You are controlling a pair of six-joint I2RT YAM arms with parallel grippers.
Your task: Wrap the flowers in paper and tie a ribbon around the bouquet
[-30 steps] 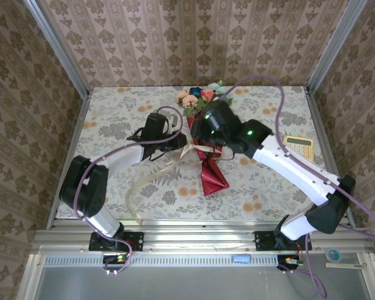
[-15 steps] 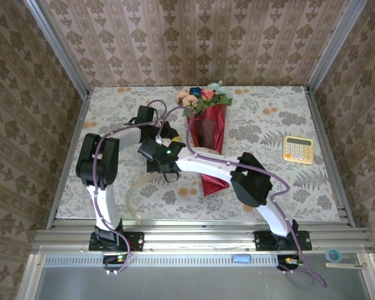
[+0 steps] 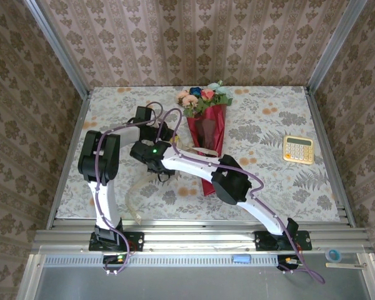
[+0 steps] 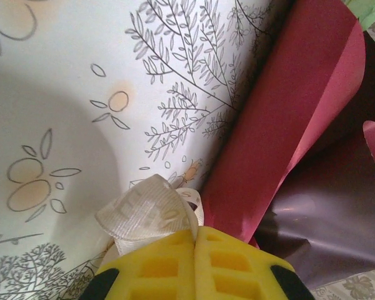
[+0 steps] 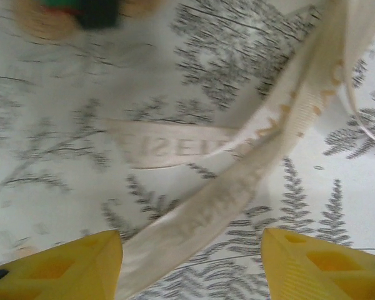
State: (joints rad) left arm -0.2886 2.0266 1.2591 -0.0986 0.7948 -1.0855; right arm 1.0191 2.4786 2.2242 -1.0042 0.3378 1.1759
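While the bouquet (image 3: 206, 128) lies at the far middle of the table (image 3: 269, 187), flowers (image 3: 203, 97) farthest, the ribbon (image 3: 131, 197) trails left and near. From the left wrist, the left gripper (image 4: 194, 236) pinches a ribbon loop beside the paper (image 4: 281, 125). From the right wrist, the right gripper (image 5: 190, 250) stands spread, with ribbon lying between its fingers (image 5: 56, 265).

The bouquet (image 3: 207, 128), a dark red paper (image 4: 287, 112) cone with pink, red and blue flowers (image 3: 203, 97) at its far end, lies well left of the calculator (image 3: 299, 149). The cream ribbon (image 5: 231, 194) trails farther left, one loop pinched in my left claw (image 4: 195, 232).
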